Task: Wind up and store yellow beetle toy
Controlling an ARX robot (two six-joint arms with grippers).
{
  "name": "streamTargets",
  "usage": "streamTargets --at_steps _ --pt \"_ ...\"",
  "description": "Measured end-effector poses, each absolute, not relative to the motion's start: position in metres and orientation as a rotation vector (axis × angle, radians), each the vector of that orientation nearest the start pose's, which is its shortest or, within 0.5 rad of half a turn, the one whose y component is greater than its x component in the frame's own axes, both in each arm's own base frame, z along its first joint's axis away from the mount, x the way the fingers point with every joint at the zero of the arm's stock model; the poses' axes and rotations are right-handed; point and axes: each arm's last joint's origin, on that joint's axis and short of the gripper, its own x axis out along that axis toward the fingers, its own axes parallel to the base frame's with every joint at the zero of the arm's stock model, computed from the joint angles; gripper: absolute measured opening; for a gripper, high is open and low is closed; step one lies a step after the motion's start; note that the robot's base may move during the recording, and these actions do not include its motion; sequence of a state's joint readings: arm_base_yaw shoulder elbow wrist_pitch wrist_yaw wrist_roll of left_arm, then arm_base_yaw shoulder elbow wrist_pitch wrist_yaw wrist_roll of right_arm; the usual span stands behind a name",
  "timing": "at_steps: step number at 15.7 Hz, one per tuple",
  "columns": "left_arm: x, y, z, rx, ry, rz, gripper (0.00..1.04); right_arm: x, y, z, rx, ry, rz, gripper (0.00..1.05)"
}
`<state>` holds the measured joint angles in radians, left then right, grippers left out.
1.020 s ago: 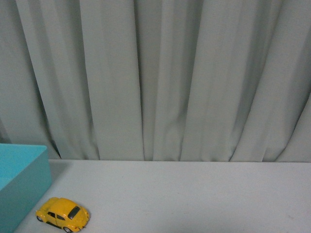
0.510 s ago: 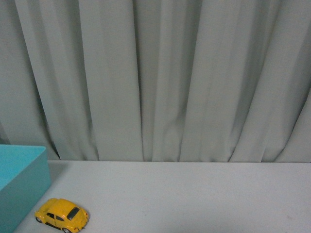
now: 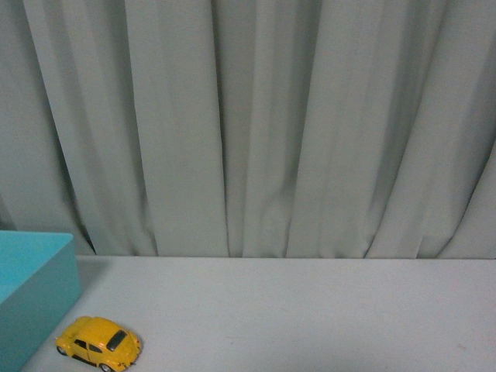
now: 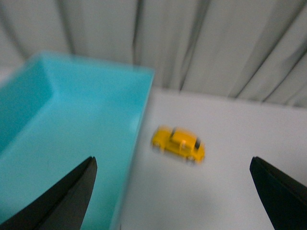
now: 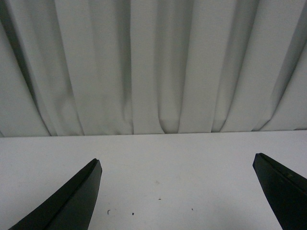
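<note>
Small glossy yellow beetle toy car is being observed on its wheels at the near left of the pale grey desk, just right of the large open teal box. Car and box wall are not touching. Placement so near the box is being judged as convenient: the storing move would be short once winding is done.

Left end effector is being held wide open, nothing between its dark fingers. The spread is being read as readiness for a grasp across the car body. In the blurred left wrist view the car is lying ahead of the fingers, roughly centred in the gap, apart from both and untouched. The box interior is lying to one side of it.

Right end effector is likewise being held open and empty, over bare desk facing the grey pleated curtain. The car is not appearing in its view.
</note>
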<state>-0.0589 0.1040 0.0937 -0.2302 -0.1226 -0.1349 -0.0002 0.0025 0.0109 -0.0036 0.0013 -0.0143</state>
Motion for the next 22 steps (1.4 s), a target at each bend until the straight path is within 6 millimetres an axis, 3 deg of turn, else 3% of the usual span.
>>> streamTargets --at_steps 1,3,4,7,10,12,14,16,17,20,22 --pt "0.101 -0.005 0.173 -0.226 0.399 0.164 0.98 0.097 0.0 0.167 -0.014 -0.006 0.0 0.98" --pt "0.113 0.001 0.197 -0.513 0.299 0.262 0.98 0.097 0.0 0.167 -0.014 -0.005 0.0 0.98" --pt "0.122 0.004 0.211 -0.542 0.24 0.256 0.98 0.097 0.0 0.167 -0.014 -0.005 0.0 0.98" --pt "0.131 0.007 0.22 -0.544 0.212 0.237 0.98 0.097 0.0 0.167 -0.014 -0.005 0.0 0.98" --pt "0.179 0.017 0.242 -0.412 0.18 0.161 0.98 0.097 0.0 0.167 -0.014 -0.005 -0.002 0.98" --pt "0.234 0.009 0.258 -0.158 0.212 0.0 0.98 0.097 0.0 0.167 -0.014 -0.005 0.0 0.98" --pt "0.271 -0.001 0.266 0.039 0.261 -0.116 0.98 0.097 0.0 0.167 -0.014 -0.005 -0.001 0.98" --pt "0.319 -0.027 0.271 0.341 0.349 -0.356 0.98 0.097 0.0 0.167 -0.014 -0.005 0.0 0.98" --pt "0.334 -0.04 0.267 0.499 0.411 -0.457 0.98 0.097 0.0 0.167 -0.014 -0.005 0.0 0.98" --pt "0.352 -0.073 0.251 0.974 0.559 -0.795 0.98 0.097 0.0 0.167 -0.014 -0.005 0.0 0.98" --pt "0.359 -0.078 0.25 1.235 0.625 -0.911 0.98 0.097 0.0 0.167 -0.014 -0.005 0.0 0.98"
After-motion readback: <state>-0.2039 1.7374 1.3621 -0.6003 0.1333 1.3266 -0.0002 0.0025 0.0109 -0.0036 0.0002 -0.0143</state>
